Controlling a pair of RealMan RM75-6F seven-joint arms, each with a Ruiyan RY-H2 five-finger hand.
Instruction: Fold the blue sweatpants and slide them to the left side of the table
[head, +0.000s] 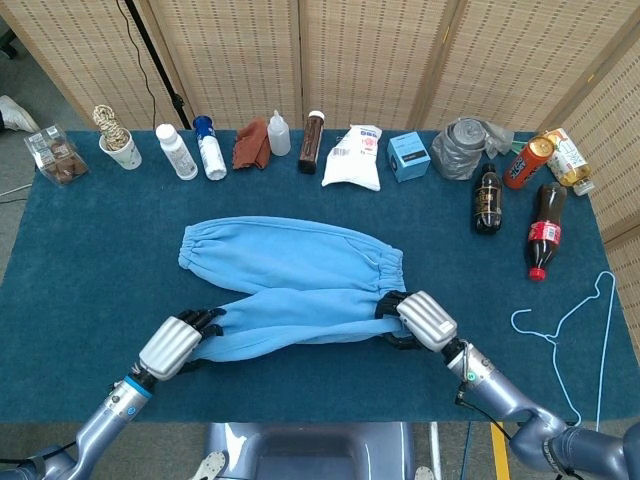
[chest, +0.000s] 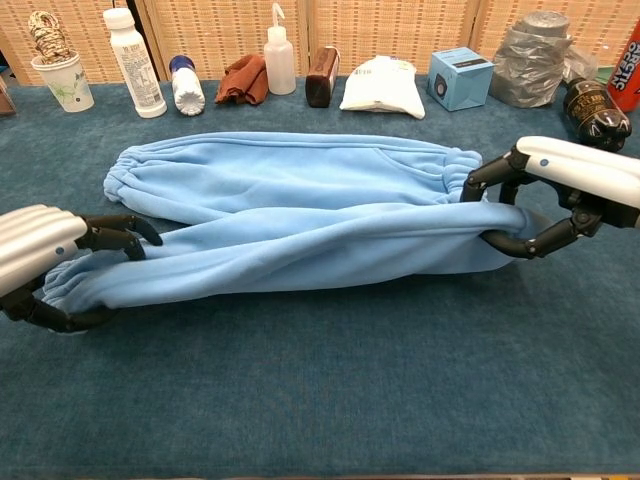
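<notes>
Nearest the robot, the near leg of the blue sweatpants (chest: 300, 250) is held at both ends. The cuff end is gripped by the left hand (chest: 45, 262), fingers curled over the top and thumb under the fabric. The waistband end is gripped by the right hand (chest: 560, 195), fingers closed around the bunched cloth. This leg is seen stretched between the two hands, drawn toward the far leg and partly overlapping it.

The far leg is laid flat on the blue tablecloth (head: 90, 270), with its gathered cuff at the left. The sweatpants are found in the middle of the table.

Along the far edge a row of items is set: a paper cup (head: 124, 150), a white bottle (head: 176, 151), a brown cloth (head: 251, 144), a squeeze bottle (head: 279, 133), a white pouch (head: 355, 157) and a small blue box (head: 408, 156). Further right, dark drink bottles (head: 487, 200) are laid down, and a light blue hanger (head: 570, 330) is seen at the right edge.
</notes>
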